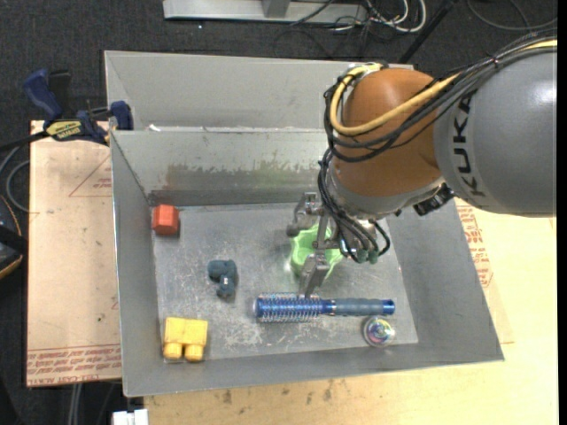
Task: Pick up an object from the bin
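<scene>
Pincer (pixel 315 275) over a green object (pixel 304 248) in the grey bin (pixel 133 237), near the blue brush (pixel 323 307); its opening cannot be told

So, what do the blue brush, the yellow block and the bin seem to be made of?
Brush: probably plastic; the blue handle looks glossy, with dense bristles at one end.
Yellow block: looks like matte moulded plastic, with even colour and rounded bumps on one side; foam is also possible.
Bin: grey sheet metal with a dull finish, scratches and worn marks.
</scene>
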Tool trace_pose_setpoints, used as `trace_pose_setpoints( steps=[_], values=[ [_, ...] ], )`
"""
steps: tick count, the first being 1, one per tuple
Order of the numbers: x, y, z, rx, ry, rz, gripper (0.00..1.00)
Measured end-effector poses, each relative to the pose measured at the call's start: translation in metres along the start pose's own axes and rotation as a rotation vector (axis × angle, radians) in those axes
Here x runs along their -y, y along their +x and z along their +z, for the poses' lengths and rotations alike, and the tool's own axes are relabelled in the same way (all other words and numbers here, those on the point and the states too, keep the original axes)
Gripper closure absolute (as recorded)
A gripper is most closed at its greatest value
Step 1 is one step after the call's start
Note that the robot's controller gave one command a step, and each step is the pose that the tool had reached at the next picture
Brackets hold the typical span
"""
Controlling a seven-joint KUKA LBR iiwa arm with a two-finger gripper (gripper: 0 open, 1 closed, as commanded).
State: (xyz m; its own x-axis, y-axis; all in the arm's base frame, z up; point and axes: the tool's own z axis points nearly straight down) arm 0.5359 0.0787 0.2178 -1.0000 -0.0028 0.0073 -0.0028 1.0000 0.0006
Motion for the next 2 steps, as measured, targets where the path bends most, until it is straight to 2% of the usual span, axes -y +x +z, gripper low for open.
trace_pose_setpoints(
  steps=[1, 2],
  values=[
    [0.002, 0.027, -0.034, 0.009, -0.001, 0.188, 0.00],
    [0.033, 0.038, 0.054, 0.000, 0.002, 0.081, 0.00]
  ],
)
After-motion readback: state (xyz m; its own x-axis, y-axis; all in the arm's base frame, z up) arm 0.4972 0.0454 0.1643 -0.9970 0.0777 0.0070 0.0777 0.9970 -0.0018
